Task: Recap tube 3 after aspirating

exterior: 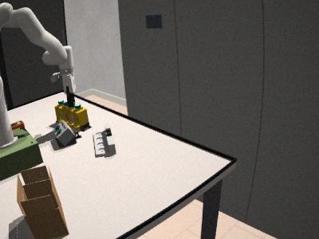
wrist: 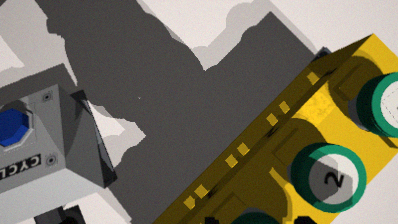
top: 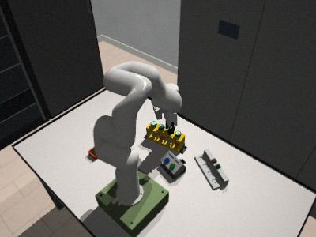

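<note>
- Dark cabinets stood behind the white table [top: 257,197]. From the top, the arm [top: 118,134] bent down over the yellow rack [top: 152,129] of tubes.
- The gripper [top: 171,129] hung right on tube 3, between two green caps. Cap 3 [wrist: 255,218] was hidden under it here, so it looked to be on its tube.
- I judged the fingers were a bit apart around cap 3, not squeezing it.
- The tray [top: 211,170] lay well apart to the right. No green cap showed in it.
- The key box [top: 172,163] sat near the rack, with a blue and a green key on top. No words could be read from this far.

- From the side, the gripper pointed straight down onto the rack. A brown box [exterior: 40,199] stood far off. No writing was clear here either.

- From the wrist, cap 2 [wrist: 328,177] showed a clear "2". Cap 1 [wrist: 385,105] was cut off at the edge, so its number did not show.
- Only a green sliver of cap 3 peeked in at the bottom.
- The blue key [wrist: 11,127] had letters below it, upside down: "CYCL", with the rest cut off.

- What could go wrong, I think: the caps sat close, so a wide finger could bump cap 2 or cap 4 and turn it loose.
- A weak or crooked new grip could slip on cap 3 and turn nothing.
- Lifting too soon could tug the tube, or drop the cap.
</note>
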### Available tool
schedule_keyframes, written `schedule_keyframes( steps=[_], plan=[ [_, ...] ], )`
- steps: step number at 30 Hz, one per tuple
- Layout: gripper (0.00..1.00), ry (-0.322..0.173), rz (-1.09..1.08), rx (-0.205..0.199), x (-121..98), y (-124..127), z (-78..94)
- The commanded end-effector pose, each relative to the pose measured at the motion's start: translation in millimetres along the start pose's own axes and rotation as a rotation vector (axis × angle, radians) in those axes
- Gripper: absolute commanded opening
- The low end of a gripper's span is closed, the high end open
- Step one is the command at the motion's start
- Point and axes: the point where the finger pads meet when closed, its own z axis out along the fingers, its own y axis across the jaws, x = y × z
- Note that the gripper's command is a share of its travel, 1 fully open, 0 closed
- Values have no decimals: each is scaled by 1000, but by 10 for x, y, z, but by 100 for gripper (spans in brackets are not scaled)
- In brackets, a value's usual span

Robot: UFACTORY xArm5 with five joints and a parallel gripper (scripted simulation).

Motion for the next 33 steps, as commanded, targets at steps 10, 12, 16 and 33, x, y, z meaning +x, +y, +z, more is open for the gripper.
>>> schedule_keyframes(
  steps=[10,12,16,33],
  plan=[
    [46,-5,548,-1,-8,9,-11],
    [46,-5,654,-2,-8,9,-11],
    [46,-5,811,-2,-8,9,-11],
    [46,-4,1571,-4,-8,9,-11]
  ],
)
